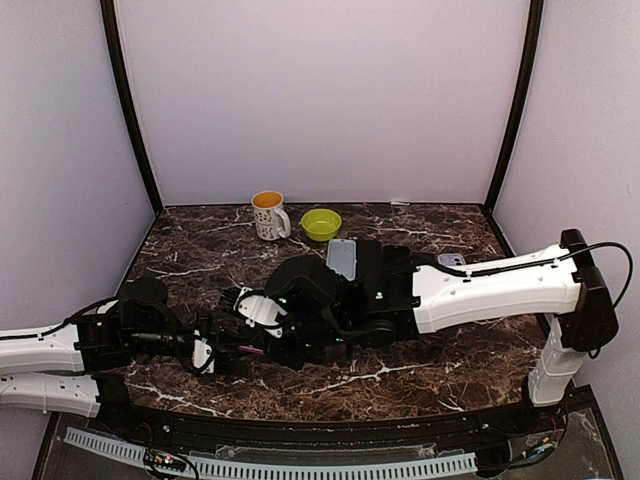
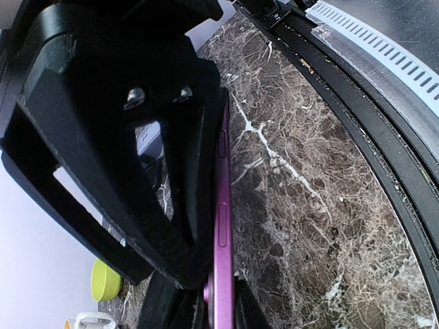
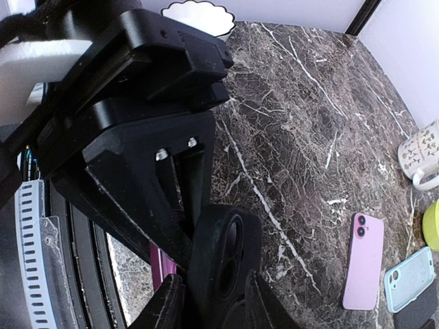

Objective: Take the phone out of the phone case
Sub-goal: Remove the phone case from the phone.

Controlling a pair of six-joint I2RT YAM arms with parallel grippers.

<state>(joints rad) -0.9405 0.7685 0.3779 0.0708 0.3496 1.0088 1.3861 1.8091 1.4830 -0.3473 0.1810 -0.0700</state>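
Phone [image 2: 223, 226] clamped edge-on in left fingers [image 2: 171, 205], right fingers [image 3: 264, 308] closing on black case [image 3: 223, 264]. Mid-peel; next: pull case off, hold left grip firm.

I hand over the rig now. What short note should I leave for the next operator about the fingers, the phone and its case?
Left gripper: shut on the purple phone.
Right gripper: its fingers stand on either side of the black case; a firm grip cannot be confirmed.
Where: phone and case are between the two arms, at the near left of the table.
Done: each part has a gripper at it.
Left: pull case and phone apart. The views do not show whether they are already separated.
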